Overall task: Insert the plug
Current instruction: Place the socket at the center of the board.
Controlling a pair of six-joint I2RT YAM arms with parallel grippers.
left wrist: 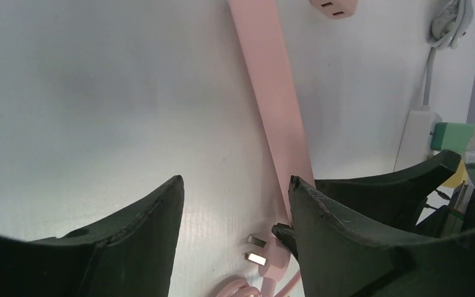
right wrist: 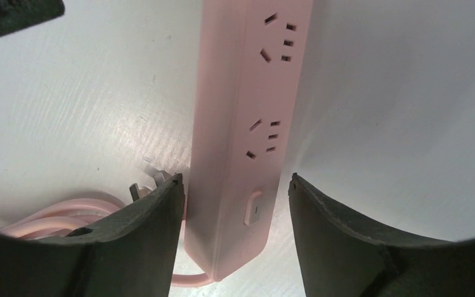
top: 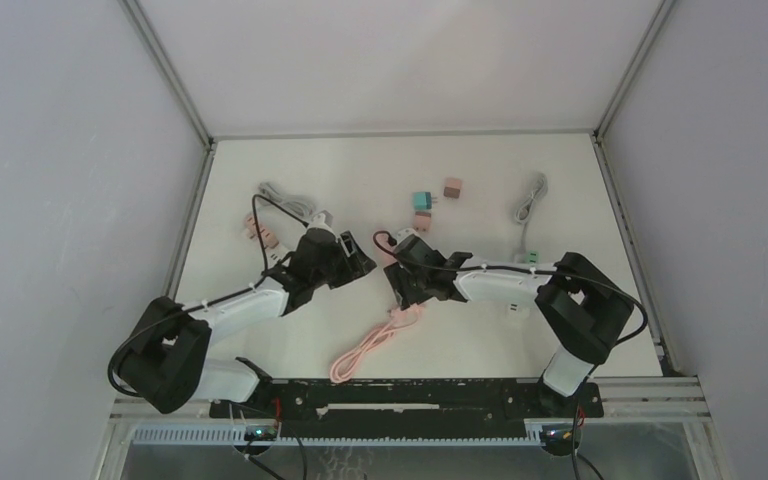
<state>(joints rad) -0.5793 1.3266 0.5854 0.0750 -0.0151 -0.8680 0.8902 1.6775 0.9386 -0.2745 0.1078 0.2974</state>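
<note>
Jaws parted: your right gripper (right wrist: 235, 179) straddles the pink power strip (right wrist: 247, 93); your left gripper (left wrist: 235, 180) gapes empty near the plug (left wrist: 271, 252).

Both YAMs look pretty much identical tbh: left arm (top: 245, 305) and right arm (top: 500, 285) each have a glossy white forearm shell between chunky black joint housings. A thin black cable (top: 280, 201) loops off the wrist. Left gripper (left wrist: 235, 182) and right gripper (right wrist: 236, 179) have the same matte black wedge fingers (left wrist: 130, 241), edges a bit scuffed. Bases share a black rail (top: 400, 395) with small green boards.
</note>
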